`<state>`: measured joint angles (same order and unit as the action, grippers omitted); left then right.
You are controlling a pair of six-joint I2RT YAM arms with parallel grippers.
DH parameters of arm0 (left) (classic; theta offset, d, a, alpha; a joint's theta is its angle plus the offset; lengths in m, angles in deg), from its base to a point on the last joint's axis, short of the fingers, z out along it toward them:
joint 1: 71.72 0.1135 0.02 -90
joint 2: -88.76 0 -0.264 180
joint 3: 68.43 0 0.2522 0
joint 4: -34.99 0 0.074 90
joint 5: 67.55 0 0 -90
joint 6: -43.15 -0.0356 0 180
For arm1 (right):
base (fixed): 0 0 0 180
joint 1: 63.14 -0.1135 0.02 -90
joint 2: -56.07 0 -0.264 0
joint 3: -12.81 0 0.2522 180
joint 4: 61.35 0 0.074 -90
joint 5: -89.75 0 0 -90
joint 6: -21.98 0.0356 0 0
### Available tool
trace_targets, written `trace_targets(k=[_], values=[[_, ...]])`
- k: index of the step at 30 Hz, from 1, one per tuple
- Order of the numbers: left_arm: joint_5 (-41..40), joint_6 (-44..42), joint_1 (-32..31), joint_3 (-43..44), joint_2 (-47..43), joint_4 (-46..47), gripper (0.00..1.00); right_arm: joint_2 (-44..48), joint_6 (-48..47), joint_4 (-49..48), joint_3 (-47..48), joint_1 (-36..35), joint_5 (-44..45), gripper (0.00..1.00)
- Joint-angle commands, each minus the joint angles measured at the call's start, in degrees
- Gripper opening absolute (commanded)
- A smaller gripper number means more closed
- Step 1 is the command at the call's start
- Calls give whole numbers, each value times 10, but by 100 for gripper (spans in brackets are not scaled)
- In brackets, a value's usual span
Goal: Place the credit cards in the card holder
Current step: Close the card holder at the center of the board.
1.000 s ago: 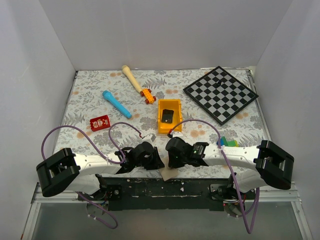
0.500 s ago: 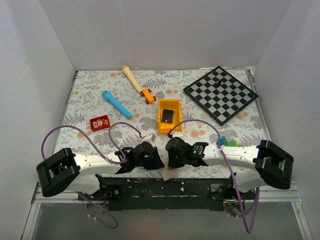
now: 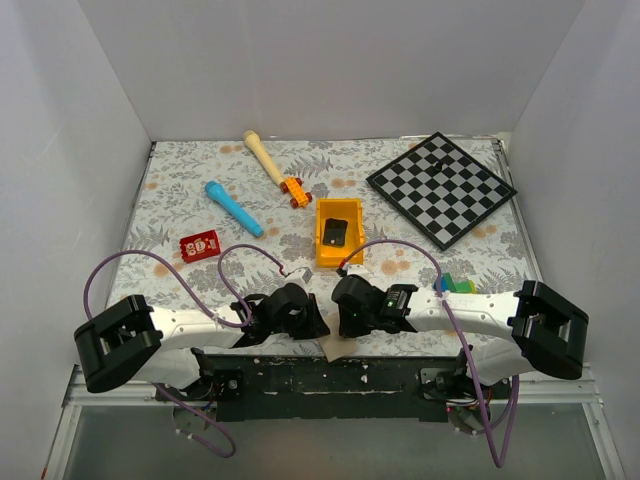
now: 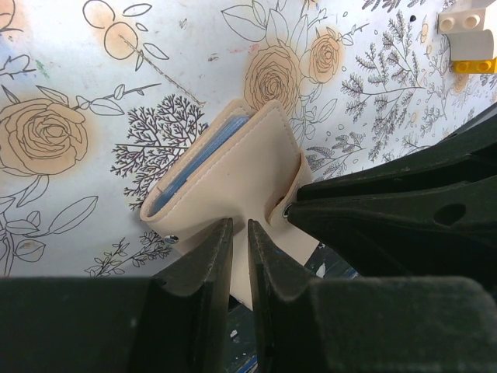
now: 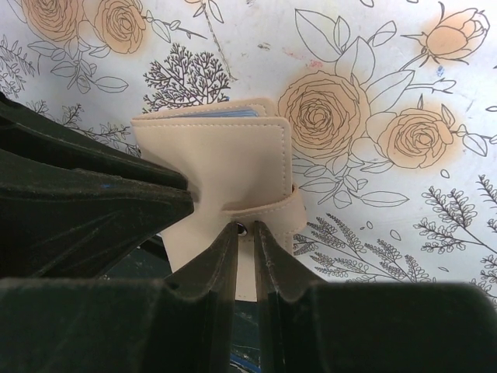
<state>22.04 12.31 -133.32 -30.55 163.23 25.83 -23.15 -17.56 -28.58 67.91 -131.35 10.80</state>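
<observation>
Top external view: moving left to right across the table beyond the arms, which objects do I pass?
red card → blue cylinder → orange toy block → yellow-orange bin → chessboard

plain white walls (image 3: 330,70) on three sides of a floral-print tabletop (image 3: 170,205), even light

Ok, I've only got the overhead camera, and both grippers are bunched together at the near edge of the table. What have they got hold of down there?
Observer: The left gripper is pinched on one edge of a folded tan wallet.
Operator: And is the right one on the wallet too?
Observer: Yes. The right gripper is pinched on the wallet's snap tab, with the metal button right at its fingertips.
</observation>
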Motion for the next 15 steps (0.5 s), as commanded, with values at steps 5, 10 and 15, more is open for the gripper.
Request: trace_targets(k=[5,10,15], values=[[2,-4,-2,1,20,-19,14,-15,3,39,-15,2,2,21],[2,-4,-3,1,18,-19,14,-41,4,57,-3,2,3,20],[2,-4,-3,-2,17,-18,14,-56,12,81,-3,0,3,19]])
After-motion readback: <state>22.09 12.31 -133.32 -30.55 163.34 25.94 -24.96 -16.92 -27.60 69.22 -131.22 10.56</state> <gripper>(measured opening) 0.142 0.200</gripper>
